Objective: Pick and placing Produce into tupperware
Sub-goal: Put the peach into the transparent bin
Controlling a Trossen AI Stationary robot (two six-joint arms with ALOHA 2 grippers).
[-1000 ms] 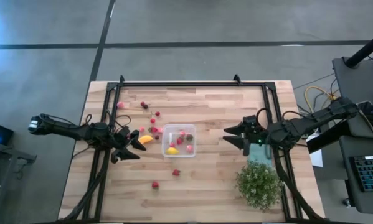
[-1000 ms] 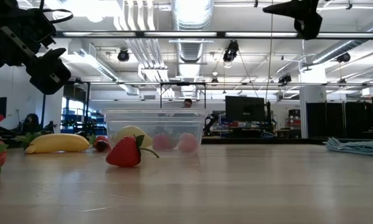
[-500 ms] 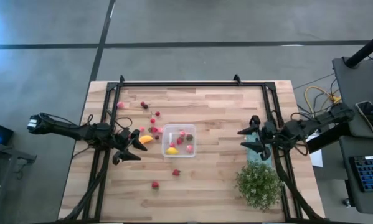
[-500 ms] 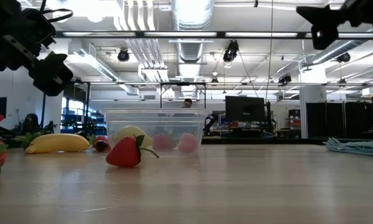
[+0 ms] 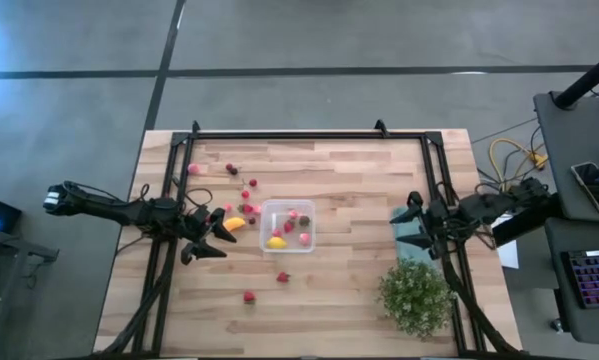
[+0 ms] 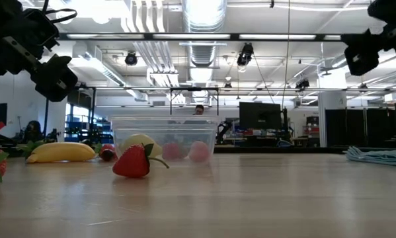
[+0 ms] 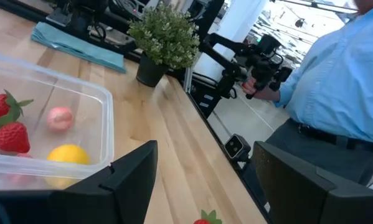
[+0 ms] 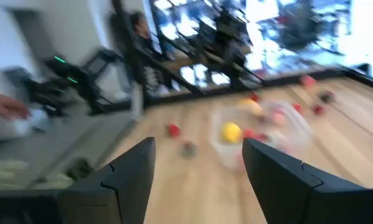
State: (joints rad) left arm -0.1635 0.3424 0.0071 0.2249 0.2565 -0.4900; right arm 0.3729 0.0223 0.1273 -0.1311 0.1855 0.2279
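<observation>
The clear tupperware (image 5: 287,226) stands mid-table and holds a yellow lemon (image 5: 276,241) and red and pink berries (image 7: 10,137). A banana piece (image 5: 235,224) lies just left of it. More berries are scattered toward the far left (image 5: 231,168) and on the near side (image 5: 282,277). My left gripper (image 5: 214,238) hangs open above the table, left of the box and near the banana (image 6: 61,152). My right gripper (image 5: 411,225) is open and empty at the table's right side, over the teal cloth (image 5: 415,240).
A bushy green potted plant (image 5: 415,296) stands at the near right corner beside the teal cloth (image 6: 379,155). A black frame (image 5: 309,133) runs round the table's edges. A person in a light blue shirt (image 7: 335,81) stands beyond the table, holding a controller.
My right gripper has drawn back from mid-table toward the right edge and dropped a little, staying open and empty. My left gripper has kept nearly still. No fruit has moved.
</observation>
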